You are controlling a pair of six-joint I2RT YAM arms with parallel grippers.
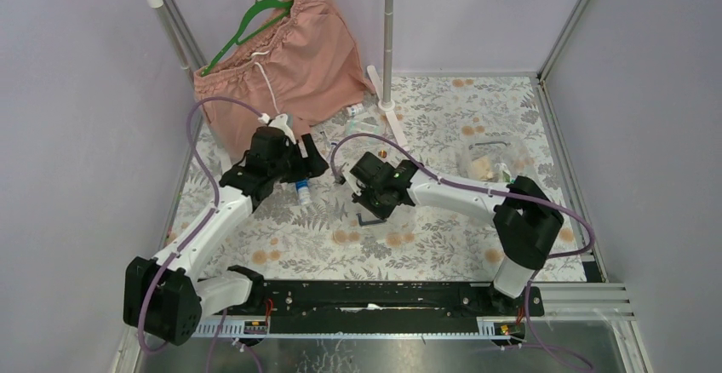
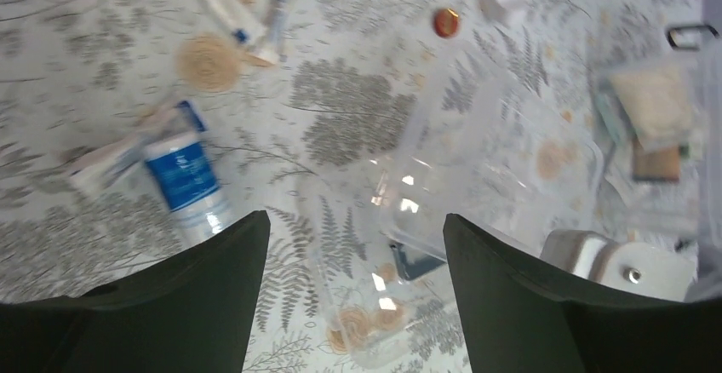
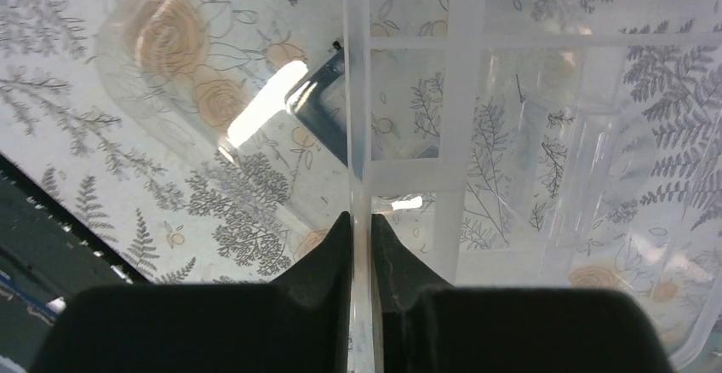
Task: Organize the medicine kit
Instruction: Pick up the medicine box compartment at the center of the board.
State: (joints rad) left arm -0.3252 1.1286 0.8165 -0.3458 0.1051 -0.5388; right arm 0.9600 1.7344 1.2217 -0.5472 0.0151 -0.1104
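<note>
Now, your right end effector is pinched shut on a thin clear wall of the box, with the plastic squeezed between the two fingers. In the top view that grip sits near the middle of the table. The box's black handle lies just to 11 o'clock of the grip in the right wrist view, and shows at 6 o'clock of the end effector from above.

Your left end effector has its fingers spread wide with nothing between them. It sits at about 10 o'clock of the right one, close by but not touching.

The blue-labelled bottle lies on its side on the table, just off the left finger. From above it is at 9 o'clock of the box. Beyond it, towards 12 o'clock in the left wrist view, you have a few tubes, all loose on the table. A large clear part of the box lies between the left fingers, low in that view.

A second clear piece lies well apart, at 2 o'clock of the box, with pale pads in it. It may be the lid or another tray, and you cannot tell which from these views.

The pink shorts hang at the table's 11 o'clock corner.
</note>
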